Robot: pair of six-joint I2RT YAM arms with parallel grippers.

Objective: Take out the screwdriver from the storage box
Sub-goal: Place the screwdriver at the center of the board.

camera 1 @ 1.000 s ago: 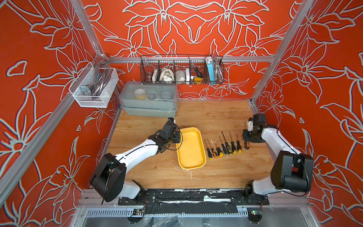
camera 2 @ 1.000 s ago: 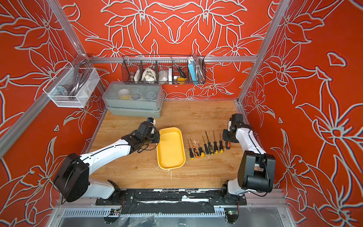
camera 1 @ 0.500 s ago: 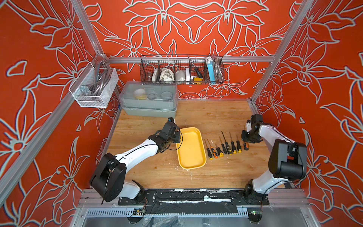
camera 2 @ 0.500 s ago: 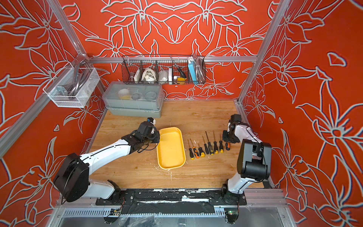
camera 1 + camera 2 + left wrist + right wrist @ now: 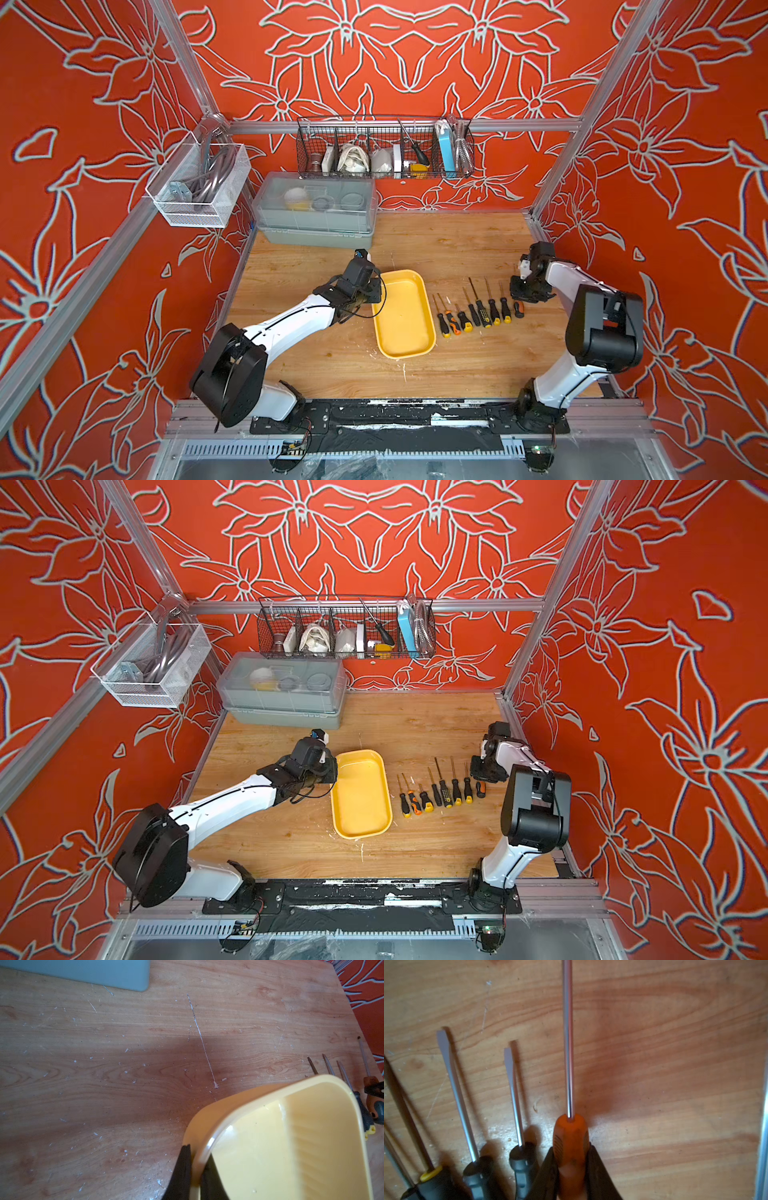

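Observation:
The yellow storage box lies in the middle of the table with nothing inside. My left gripper is shut on its rim at the far left corner, one finger inside and one outside. An orange-handled screwdriver is out of the box, at the right end of a row of screwdrivers on the wood. My right gripper is shut on its handle, low over the table, with the shaft pointing toward the back wall.
A grey lidded box stands at the back left. A black wire basket hangs on the back wall and a white mesh basket on the left wall. Bare wood lies behind the tray.
The right arm's elbow has swung inward and toward the back, while its gripper stays at the right end of the row, shut on the screwdriver. The left arm and tray have not moved.

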